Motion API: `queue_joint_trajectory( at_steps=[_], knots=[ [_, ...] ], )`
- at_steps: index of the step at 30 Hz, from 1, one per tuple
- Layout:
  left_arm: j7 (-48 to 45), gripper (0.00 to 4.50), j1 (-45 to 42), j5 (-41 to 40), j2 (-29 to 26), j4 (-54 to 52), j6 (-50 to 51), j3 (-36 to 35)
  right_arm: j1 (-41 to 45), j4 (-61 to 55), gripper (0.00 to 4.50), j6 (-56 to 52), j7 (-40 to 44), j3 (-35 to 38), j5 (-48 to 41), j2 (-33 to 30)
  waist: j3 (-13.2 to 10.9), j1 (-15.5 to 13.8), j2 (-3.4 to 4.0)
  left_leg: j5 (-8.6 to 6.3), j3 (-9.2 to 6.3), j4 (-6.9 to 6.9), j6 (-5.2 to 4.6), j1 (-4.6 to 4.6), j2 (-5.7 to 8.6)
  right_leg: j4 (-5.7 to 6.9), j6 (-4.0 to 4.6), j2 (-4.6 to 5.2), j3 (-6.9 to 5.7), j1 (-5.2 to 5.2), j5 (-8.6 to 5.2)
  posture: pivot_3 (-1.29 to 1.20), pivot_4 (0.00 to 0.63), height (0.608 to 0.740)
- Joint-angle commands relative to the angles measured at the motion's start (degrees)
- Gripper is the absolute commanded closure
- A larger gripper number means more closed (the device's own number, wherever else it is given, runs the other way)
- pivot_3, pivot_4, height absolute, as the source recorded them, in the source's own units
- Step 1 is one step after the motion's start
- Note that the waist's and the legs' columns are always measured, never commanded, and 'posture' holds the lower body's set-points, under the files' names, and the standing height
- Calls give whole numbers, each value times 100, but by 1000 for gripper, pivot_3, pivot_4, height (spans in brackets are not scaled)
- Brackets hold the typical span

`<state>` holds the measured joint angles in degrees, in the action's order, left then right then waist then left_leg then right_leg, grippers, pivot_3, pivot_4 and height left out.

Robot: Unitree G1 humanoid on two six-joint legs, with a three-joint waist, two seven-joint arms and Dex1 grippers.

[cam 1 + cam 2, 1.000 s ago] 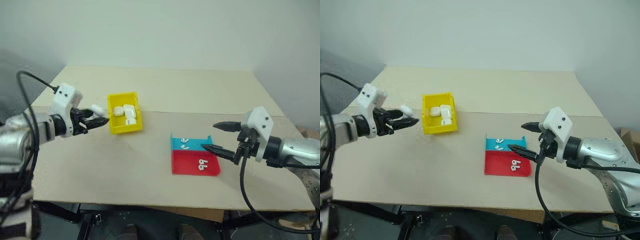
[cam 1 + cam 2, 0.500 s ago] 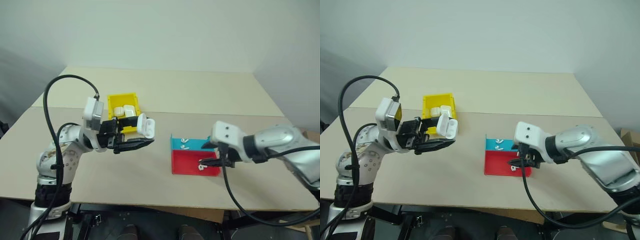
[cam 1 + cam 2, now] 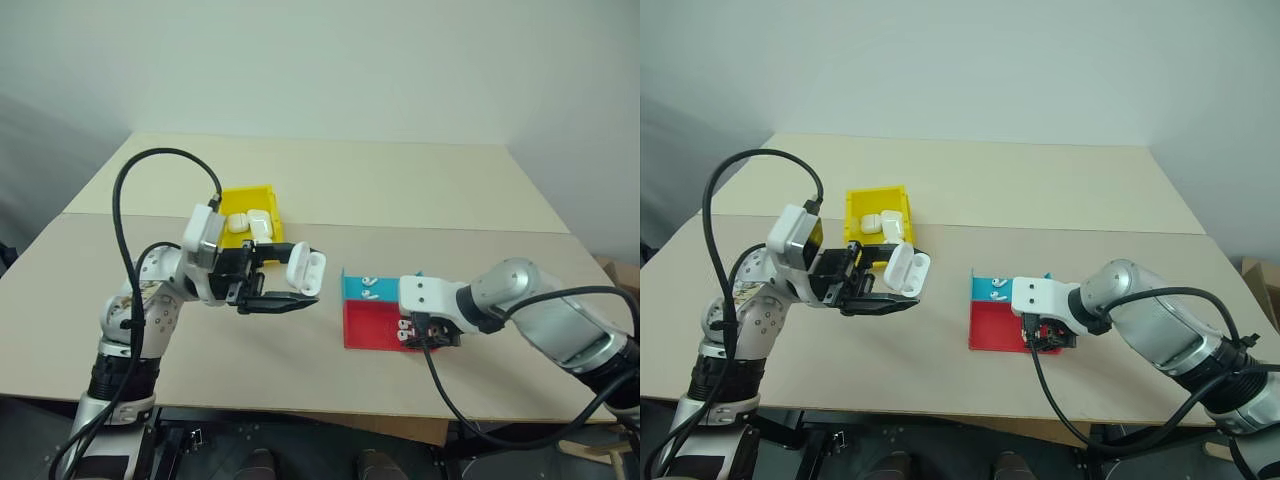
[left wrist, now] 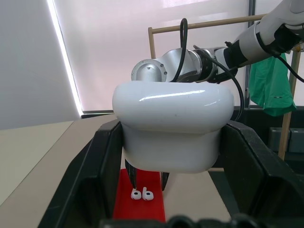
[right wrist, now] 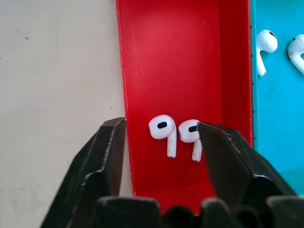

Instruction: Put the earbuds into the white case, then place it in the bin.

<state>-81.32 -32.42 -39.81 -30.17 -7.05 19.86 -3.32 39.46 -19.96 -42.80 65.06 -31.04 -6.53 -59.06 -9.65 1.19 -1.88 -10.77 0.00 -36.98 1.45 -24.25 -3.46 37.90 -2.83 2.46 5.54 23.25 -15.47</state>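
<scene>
A: What is the robot doing right now?

B: It wants to pick up the earbuds from the red part of the tray. The right gripper hangs right over them.

A: How should it do that well?

B: I think it should go down slowly and straight. Both little earbuds sit side by side, touching or almost touching. One jaw is out past the tray's red edge, over the surface, and the other is by the far earbud. It may need to slide over a bit so both jaws come down inside the tray. Then squeeze gently, because the earbuds are small and slippery and could pop out.

A: How wide are the jaws?

B: The right jaws are partly open. They hold nothing yet.

A: And the other arm?

B: The left gripper has its jaws closed tight on the white case. It holds the case up in the air, between the tray and the yellow bin. The lid looks flipped open.

A: What else is near the tray?

B: Two more earbuds lie in its blue part. More white cases sit in the bin.
</scene>
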Motion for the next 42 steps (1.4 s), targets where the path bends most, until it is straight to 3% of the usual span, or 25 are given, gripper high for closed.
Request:
queue_joint_trajectory(
  at_steps=[1, 29, 32, 35, 39, 42],
  knots=[
    [59, 1735, 37, -89, -73, -272, -76, -55, -13, -22, 2447, 182, 88, 107, 183, 79, 0, 5, 0, 0, 0, 0, 0, 0, 0, 0, 0, 0, 0, 0, 0, 0, 150, 740],
    [323, 1735, -86, -75, -127, -430, -56, 17, -205, 792, 2447, 1209, 648, 79, 1214, 561, 0, -1, 0, 0, 0, 0, 0, 2, 0, 0, 0, -1, -1, -1, 0, 0, 150, 740],
    [348, 1735, -73, -100, -153, -470, -51, 11, -225, 794, 2990, 1221, 696, 98, 1253, 583, 0, -1, 0, 0, -1, 0, 0, 3, 0, 0, 0, -1, -1, -3, 0, 0, 150, 740],
    [362, 1735, -74, -112, -159, -480, -46, 8, -252, 770, 3863, 1204, 715, 133, 1284, 592, 0, -3, 0, 0, -1, 0, 0, 5, 0, 0, 0, -1, -1, -5, 0, 0, 150, 740],
    [353, 1735, -74, -136, -152, -496, -38, 11, -315, 627, 3868, 1071, 676, 303, 1228, 578, 0, -9, 0, 0, -1, 0, 0, 5, 0, -1, 0, -1, -1, -6, 0, 0, 150, 740],
    [353, 1735, -94, -192, -121, -500, -20, 29, -299, 313, 3868, 577, 735, 875, 725, 570, -1, -16, 0, 0, -1, 0, 0, 3, 0, -1, 0, -1, -1, -4, 0, 0, 150, 740]
  ],
)
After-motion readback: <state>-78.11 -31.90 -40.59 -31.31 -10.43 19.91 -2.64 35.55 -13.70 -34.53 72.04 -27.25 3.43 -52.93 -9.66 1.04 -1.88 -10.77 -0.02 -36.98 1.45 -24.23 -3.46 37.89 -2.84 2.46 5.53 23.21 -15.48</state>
